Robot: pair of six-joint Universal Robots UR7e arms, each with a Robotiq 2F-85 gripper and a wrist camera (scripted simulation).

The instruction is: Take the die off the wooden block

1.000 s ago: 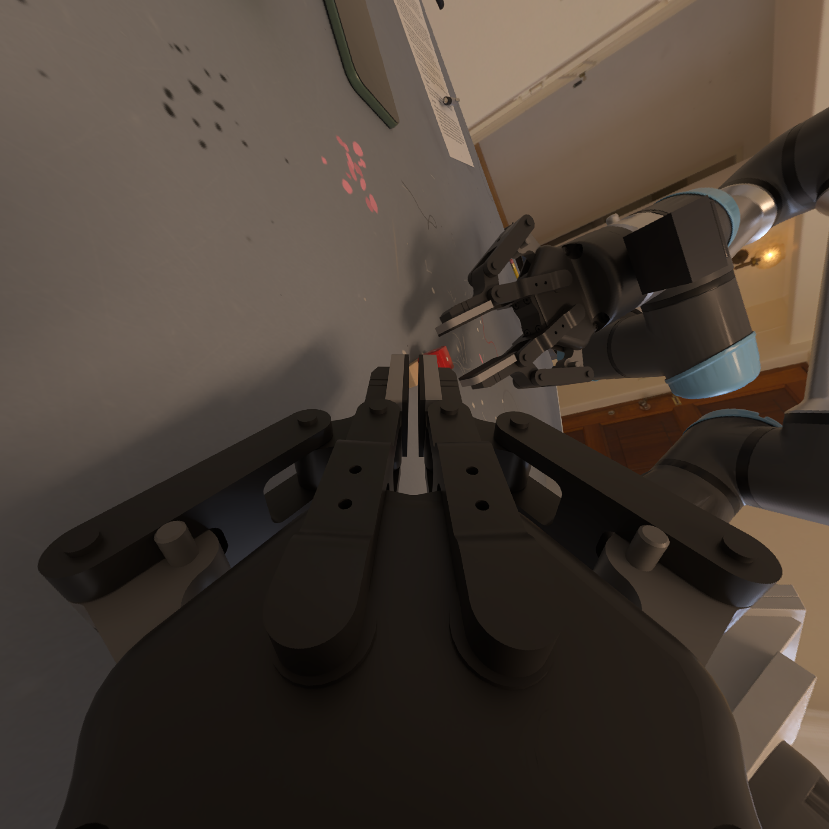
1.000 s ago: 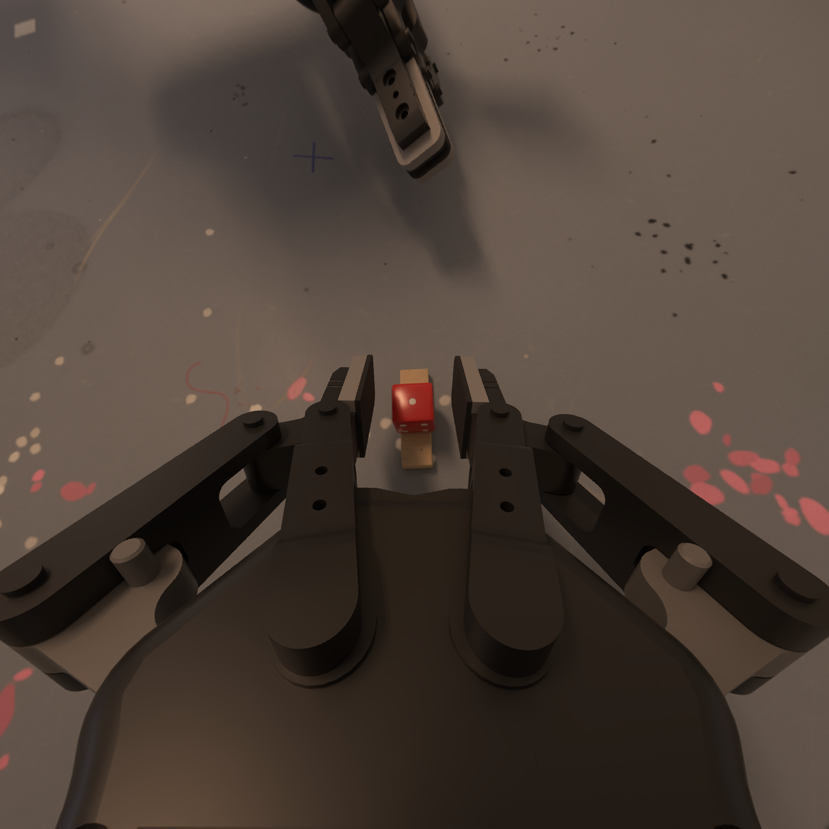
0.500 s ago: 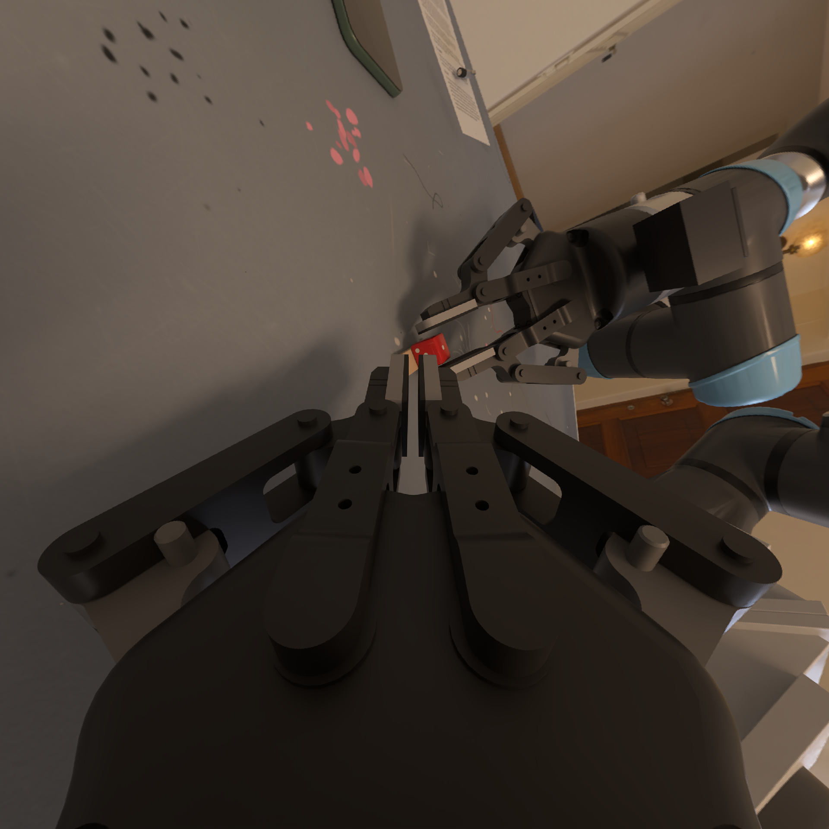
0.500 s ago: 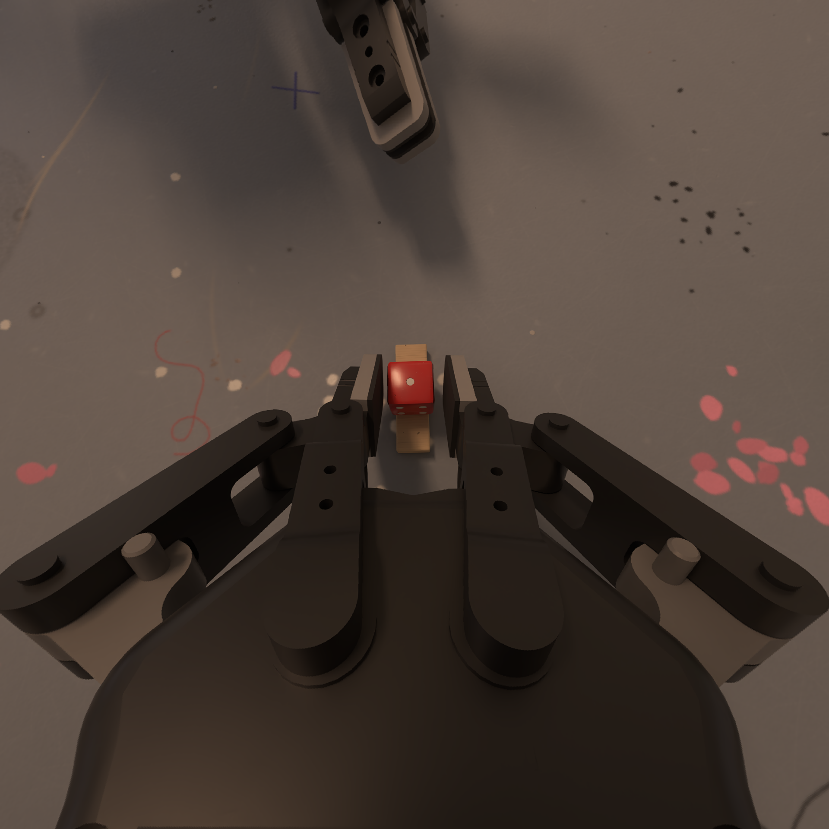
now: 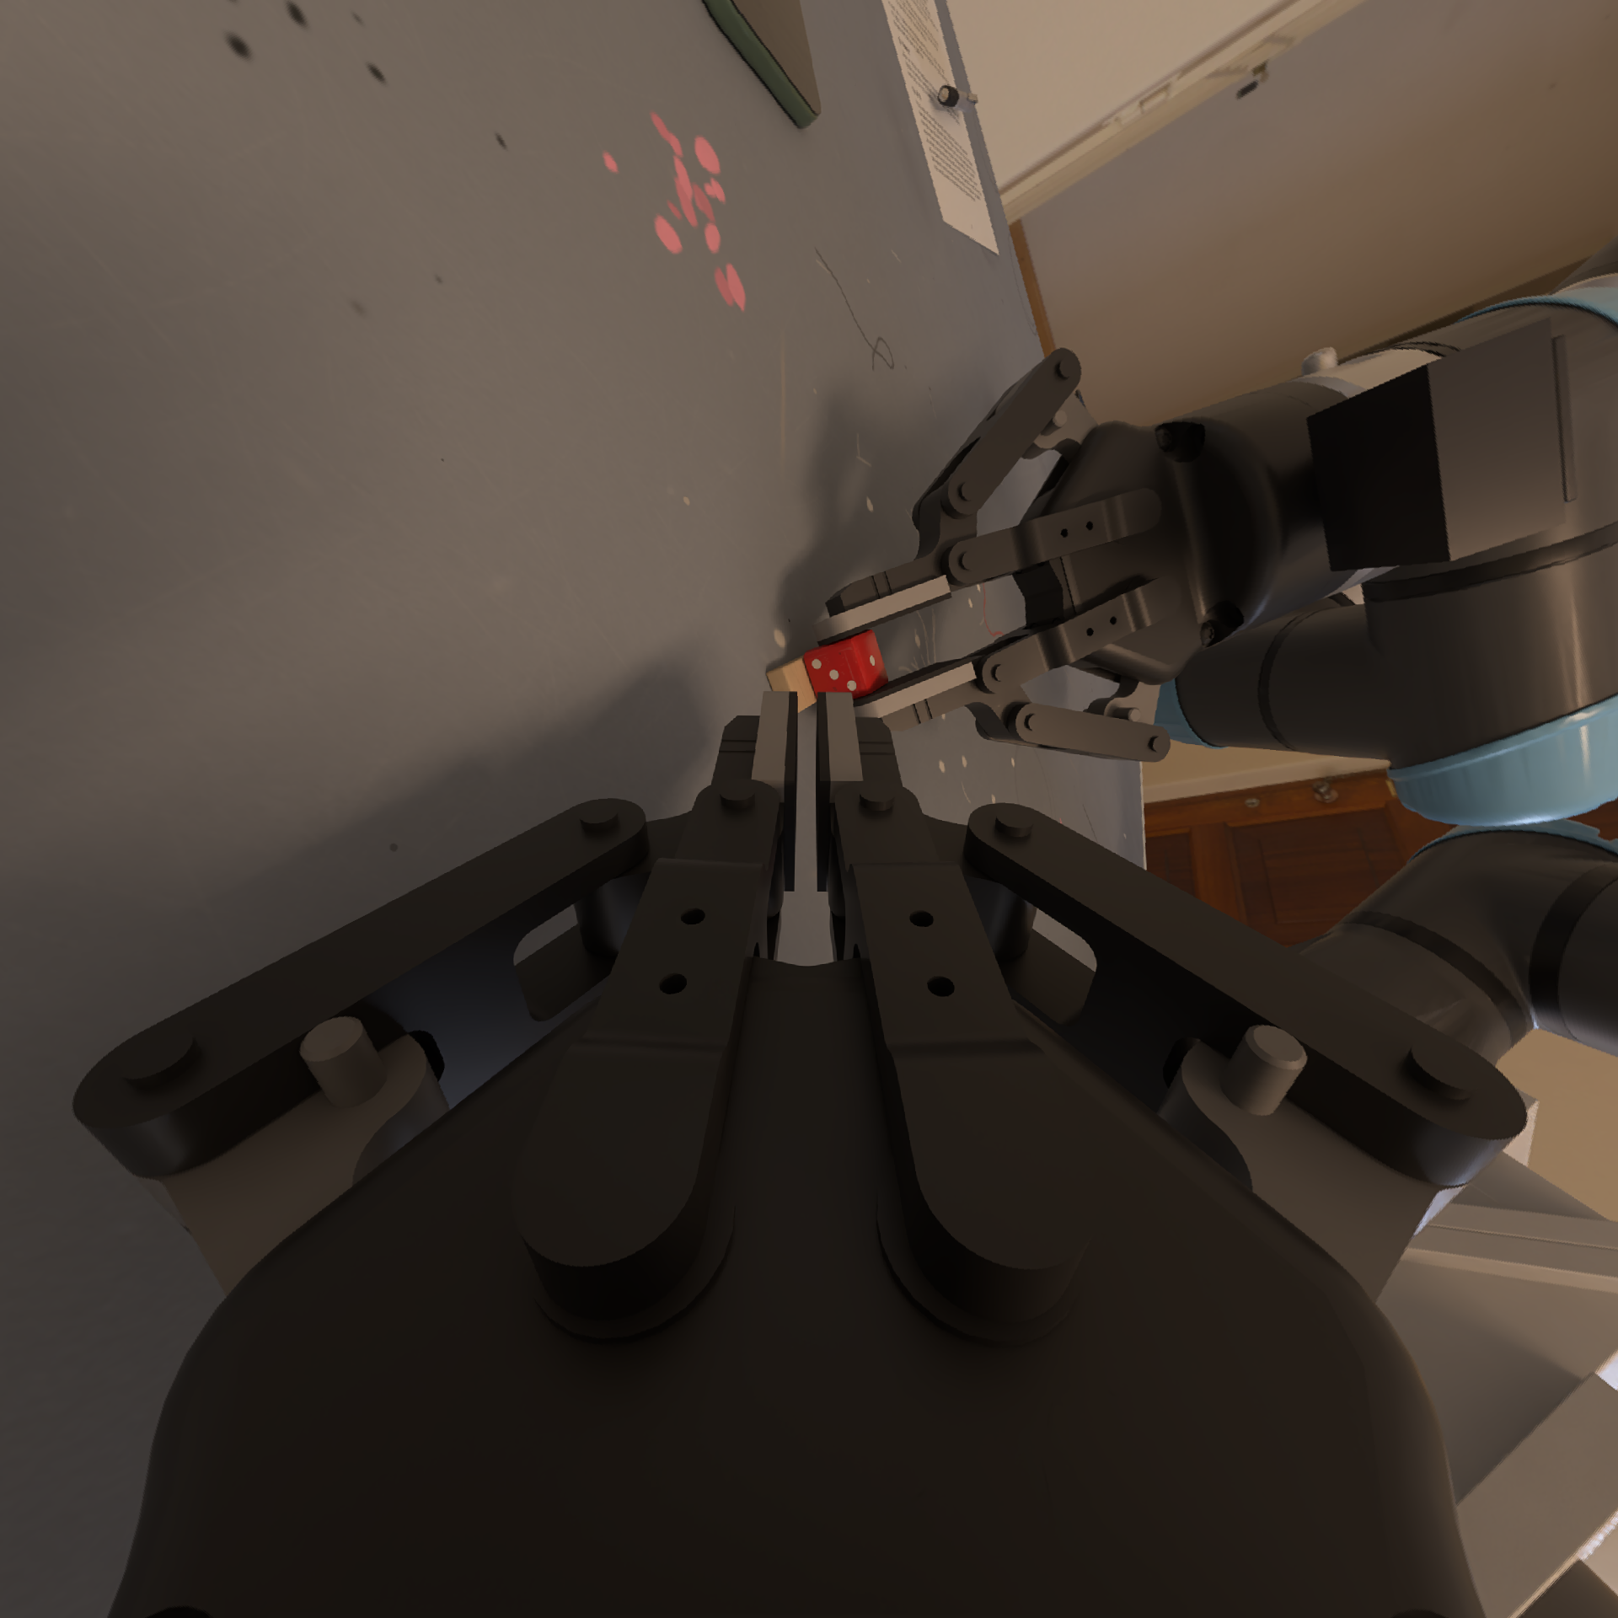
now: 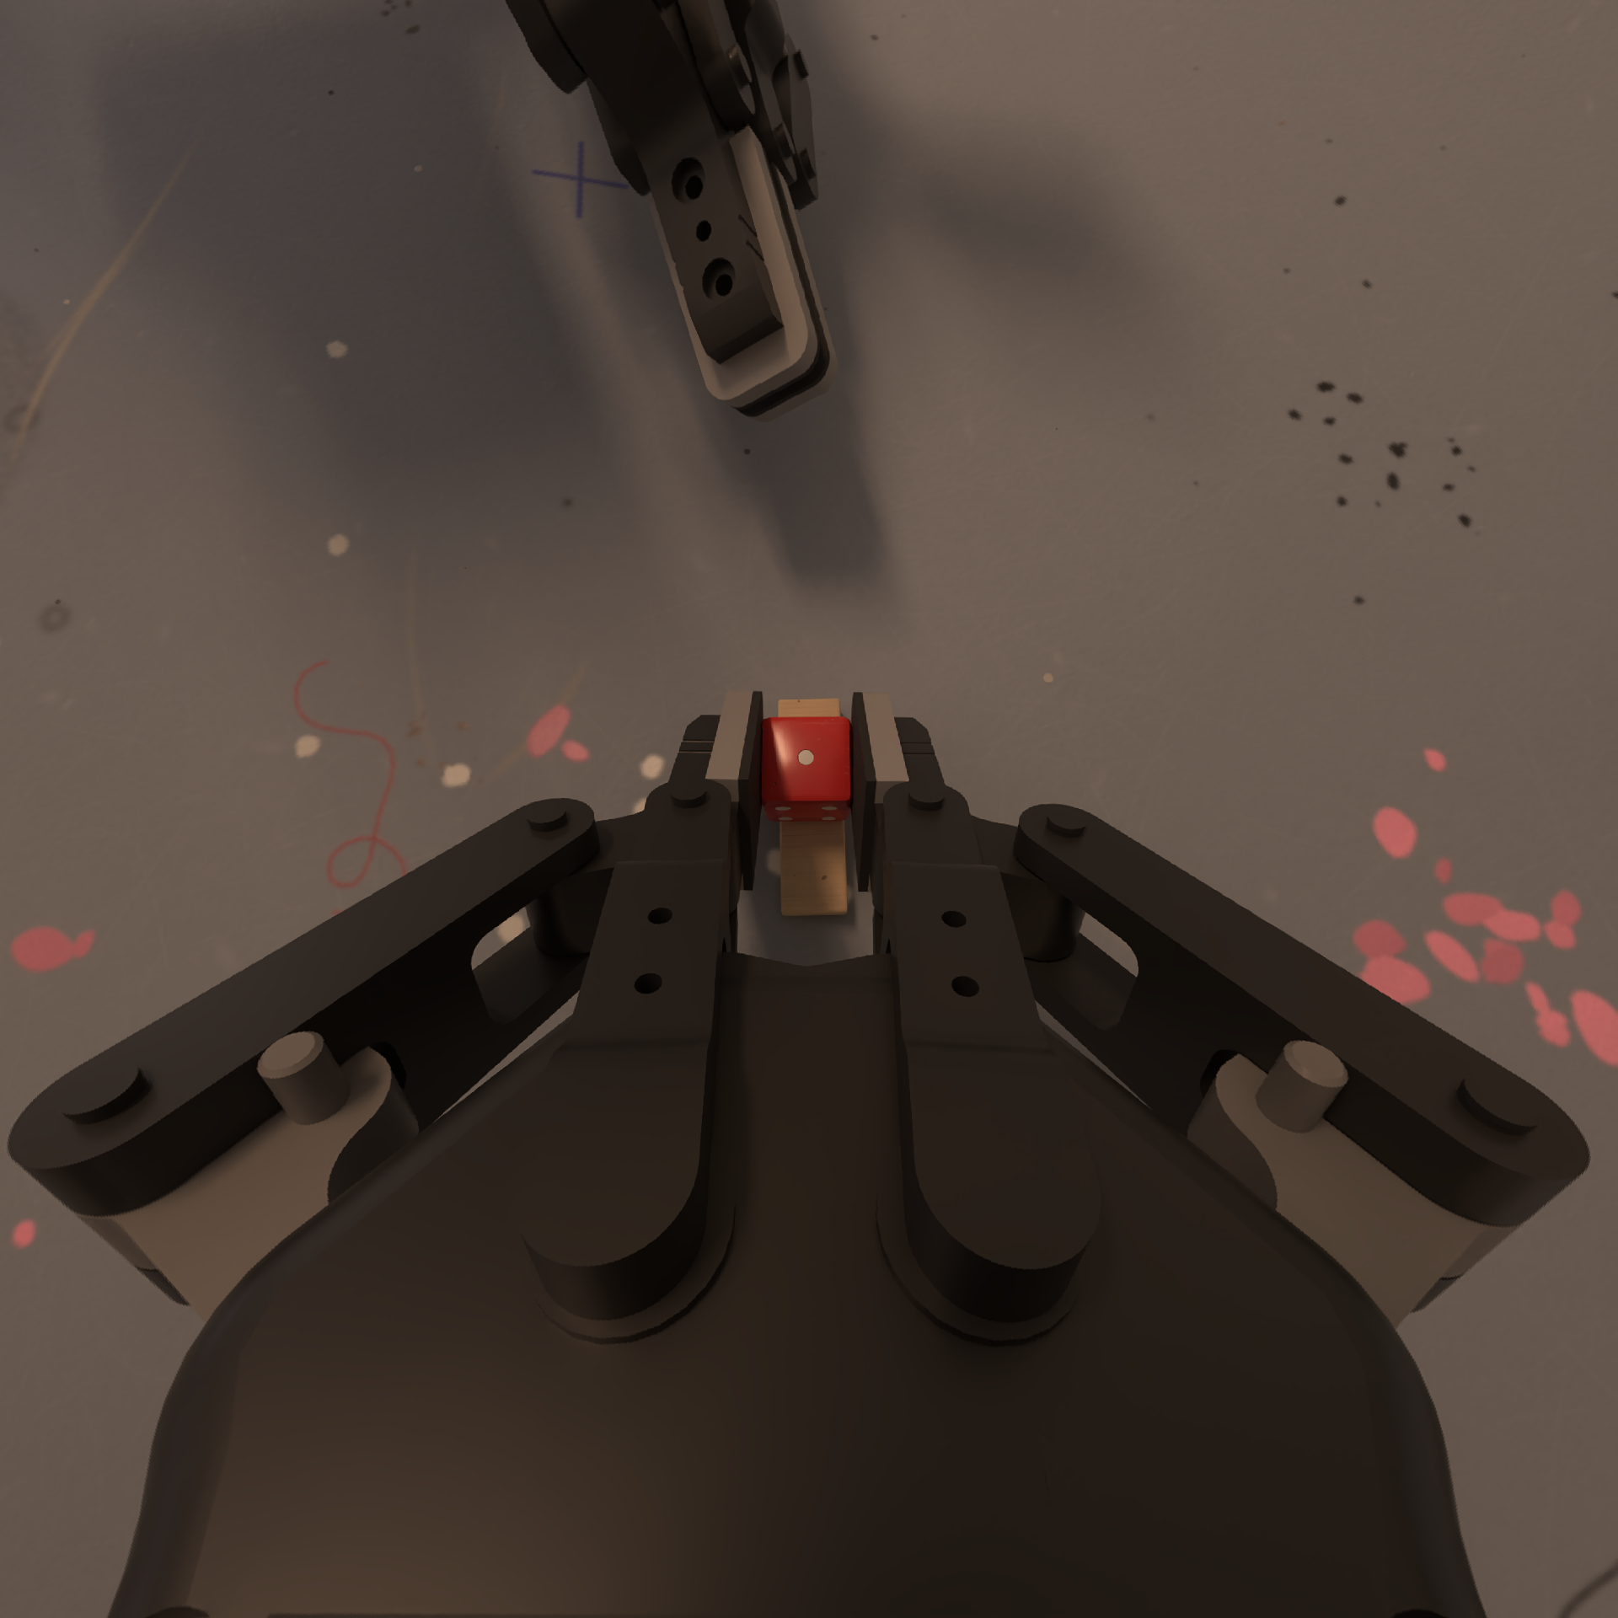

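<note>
Left wrist view first: your left gripper [image 5: 807,720] has its fingers pressed together with only a thin slit between them and nothing in there. Just past its tips, a bit to the right, you can see the red die [image 5: 843,672] sitting on the wooden block [image 5: 788,676] on the grey table [image 5: 350,525]. The right gripper [image 5: 862,648] comes in from the right with a pad on each side of the die.

Right wrist view: your right gripper [image 6: 805,762] is pinching the die [image 6: 805,766], both pads flat against its sides. The die is still on the wooden block [image 6: 814,875], which lies lengthwise between the fingers. The left gripper [image 6: 762,385] hangs farther off, up top, well apart from the die, over the paint-spattered table [image 6: 1226,613].
</note>
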